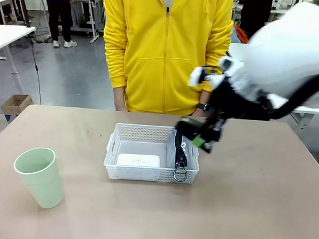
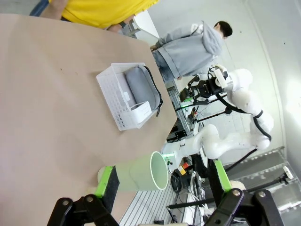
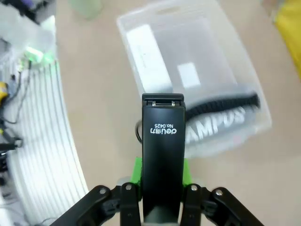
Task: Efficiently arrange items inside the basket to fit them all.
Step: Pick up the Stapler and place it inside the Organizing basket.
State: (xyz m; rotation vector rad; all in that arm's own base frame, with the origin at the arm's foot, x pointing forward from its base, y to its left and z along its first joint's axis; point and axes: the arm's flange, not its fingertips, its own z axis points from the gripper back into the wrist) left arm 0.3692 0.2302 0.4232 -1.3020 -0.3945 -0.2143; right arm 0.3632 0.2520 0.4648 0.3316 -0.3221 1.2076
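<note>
1. The basket (image 1: 143,132) sits mid-table (image 1: 251,204). The white box (image 1: 138,160) lies flat at its near-left, leaving bare floor behind it.
2. The grey pouch (image 1: 180,150) stands along the basket's right wall.
3. The right gripper (image 3: 162,172), clamped on the black stapler (image 3: 162,141), hangs over the basket's far-right corner, seemingly clear of the pouch.
4. The left gripper (image 2: 163,178) gapes wide and empty. The green cup (image 1: 37,176) stands well left of the basket.

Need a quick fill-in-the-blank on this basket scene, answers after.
1. The right pincer is shut on the black ____.
2. In the basket, the white box sits beside the grey ____.
3. The pale green ____ stands on the table, outside it.
Missing: stapler; pouch; cup.
</note>
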